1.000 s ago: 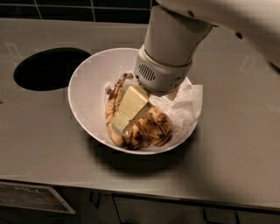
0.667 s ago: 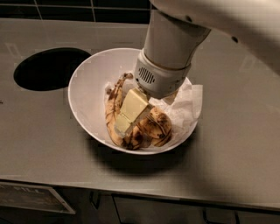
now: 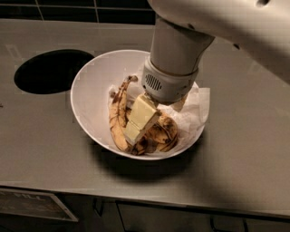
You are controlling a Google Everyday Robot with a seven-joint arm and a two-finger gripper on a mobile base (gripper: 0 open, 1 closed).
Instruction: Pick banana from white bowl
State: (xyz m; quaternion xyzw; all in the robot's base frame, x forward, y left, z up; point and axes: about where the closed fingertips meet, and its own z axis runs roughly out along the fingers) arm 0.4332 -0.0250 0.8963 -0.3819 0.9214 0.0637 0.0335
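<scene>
The grey counter (image 3: 235, 149) fills nearly the whole view, with dark wall tiles (image 3: 68, 9) along its far edge. The robot's pale arm (image 3: 181, 50) comes in from the far right corner and hangs over the middle of the surface. A round dark opening (image 3: 52, 70) is cut into the counter toward the far left corner. Just right of it, near the middle of the counter and closer to the near edge, sits the white bowl (image 3: 86, 104). Crumpled white paper (image 3: 197, 106) lines the bowl's right side and overlaps its rim. The gripper (image 3: 156, 122) is down inside the bowl among the fruit. Its 2 fingers (image 3: 141, 117) stand apart, 1 pale pad lying over the bananas and the other mostly hidden under the wrist. It holds nothing. A longer slim banana (image 3: 117, 118) curves along the bowl's left wall. The banana (image 3: 164, 132), plump and heavily speckled, rests at the bowl's bottom toward the near edge, just right of the visible pad.
</scene>
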